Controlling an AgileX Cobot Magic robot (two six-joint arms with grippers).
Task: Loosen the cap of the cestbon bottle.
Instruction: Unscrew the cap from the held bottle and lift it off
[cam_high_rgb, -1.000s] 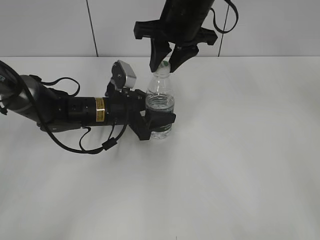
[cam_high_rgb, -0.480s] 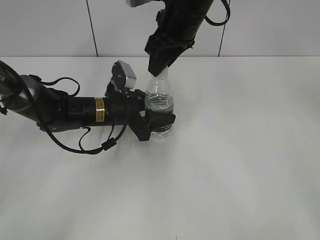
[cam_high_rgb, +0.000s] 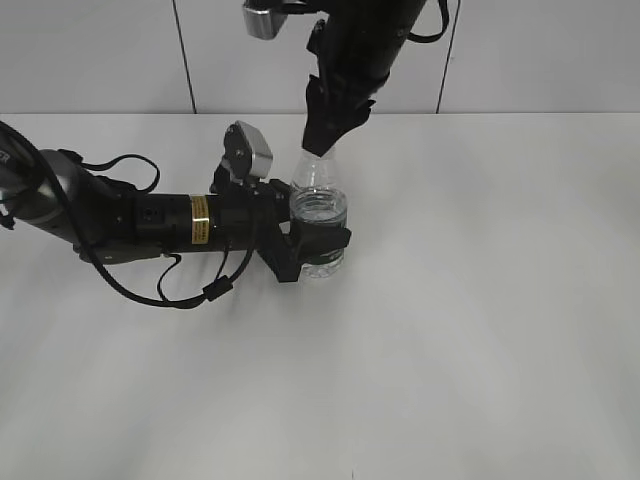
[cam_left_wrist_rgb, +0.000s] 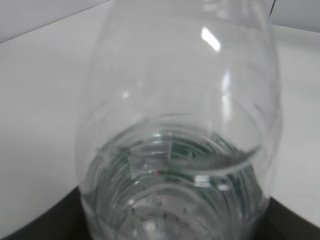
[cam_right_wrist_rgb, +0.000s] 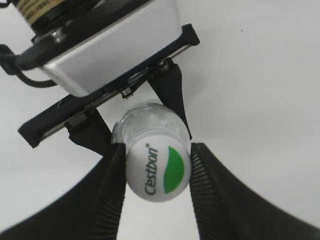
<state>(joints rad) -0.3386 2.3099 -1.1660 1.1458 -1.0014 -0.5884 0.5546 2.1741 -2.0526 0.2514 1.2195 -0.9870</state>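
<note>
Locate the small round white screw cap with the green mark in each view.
Exterior view: hidden between the right hand's fingers, upper centre, atop the clear plastic bottle.
Left wrist view: not in it; only the bottle's body shows.
Right wrist view: the cap, centre, pinched by the ribbed fingers.
Shared landmark: the bottle's clear shoulder.

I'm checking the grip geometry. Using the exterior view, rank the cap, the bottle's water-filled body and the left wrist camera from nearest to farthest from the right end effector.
1. The cap: clamped between the right end effector's fingers, atop the bottle.
2. The water-filled body: directly below, held by the left end effector.
3. The left wrist camera: off to the left, beside the bottle.
</note>
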